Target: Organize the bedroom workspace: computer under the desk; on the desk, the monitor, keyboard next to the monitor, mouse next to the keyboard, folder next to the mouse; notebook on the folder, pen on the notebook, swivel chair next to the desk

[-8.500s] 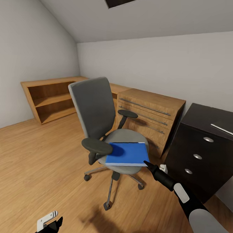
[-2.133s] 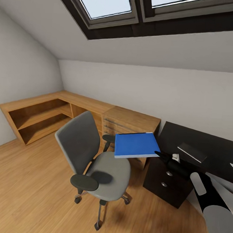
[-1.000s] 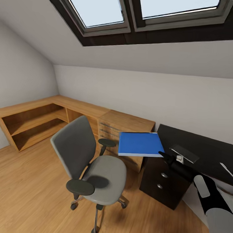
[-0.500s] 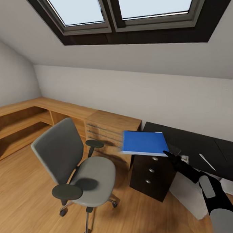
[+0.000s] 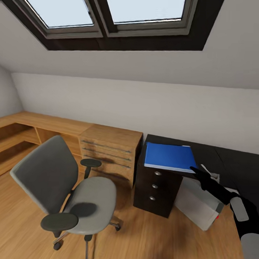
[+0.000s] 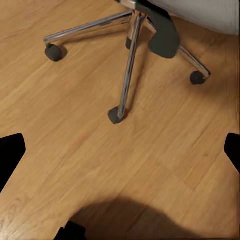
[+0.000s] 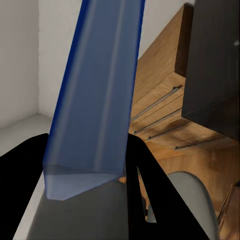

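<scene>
right pincer [image 5: 196, 171] is pinching the bright blue flat folder [image 5: 169, 157] by its near corner, held flat right over the black L-shaped counter's [image 5: 218, 158] drawer end; left pincer looks spread, I think

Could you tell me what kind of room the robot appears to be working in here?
Probably an attic room used as a home office: skylight windows set in a sloped ceiling, a grey swivel chair on wood flooring, and a black desk with drawers beside wooden shelving.
</scene>
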{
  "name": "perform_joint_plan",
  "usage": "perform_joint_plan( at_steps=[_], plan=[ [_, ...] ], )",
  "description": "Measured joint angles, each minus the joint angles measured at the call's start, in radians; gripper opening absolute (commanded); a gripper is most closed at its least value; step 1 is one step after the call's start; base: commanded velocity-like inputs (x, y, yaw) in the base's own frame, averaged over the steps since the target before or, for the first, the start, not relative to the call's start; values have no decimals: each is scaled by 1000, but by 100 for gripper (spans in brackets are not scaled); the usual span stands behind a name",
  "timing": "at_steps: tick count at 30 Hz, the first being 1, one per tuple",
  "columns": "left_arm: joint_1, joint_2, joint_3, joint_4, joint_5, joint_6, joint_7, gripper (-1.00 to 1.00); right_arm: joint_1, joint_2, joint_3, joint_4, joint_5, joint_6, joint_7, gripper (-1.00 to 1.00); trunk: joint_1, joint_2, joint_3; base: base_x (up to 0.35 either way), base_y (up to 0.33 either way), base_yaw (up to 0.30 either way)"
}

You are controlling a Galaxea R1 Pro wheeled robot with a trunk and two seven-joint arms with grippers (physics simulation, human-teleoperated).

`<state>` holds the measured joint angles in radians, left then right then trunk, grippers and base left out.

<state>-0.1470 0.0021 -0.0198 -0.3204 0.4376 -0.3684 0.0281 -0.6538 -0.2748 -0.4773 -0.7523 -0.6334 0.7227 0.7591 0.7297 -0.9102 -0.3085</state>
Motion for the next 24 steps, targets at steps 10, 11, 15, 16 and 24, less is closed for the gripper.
perform_joint_plan(
  at_steps=[10, 11, 15, 16, 24],
  plan=[
    [0, 1, 3, 197, 3, -119, 2, 100, 0, -7, -2, 2, 2, -1, 2, -100, -38, 70, 31, 0, 0, -193],
    [0, 1, 3, 211, 3, -138, 2, 100, 0, -8, -2, 1, 1, -1, 2, -100, -42, 77, 35, 0, 0, -222],
    [0, 2, 3, 262, 3, -217, 1, 100, 0, -11, -2, 1, 2, -1, 2, -100, -58, 105, 47, 0, 0, -242],
    [0, 2, 3, 269, 3, -225, 1, 100, 0, -12, -2, 1, 2, -1, 2, -100, -61, 112, 51, 0, 0, -252],
    [0, 2, 2, 280, 3, -240, 1, 100, 0, -23, -3, 1, 2, -1, 2, -100, -92, 168, 76, 0, 0, -257]
  ],
)
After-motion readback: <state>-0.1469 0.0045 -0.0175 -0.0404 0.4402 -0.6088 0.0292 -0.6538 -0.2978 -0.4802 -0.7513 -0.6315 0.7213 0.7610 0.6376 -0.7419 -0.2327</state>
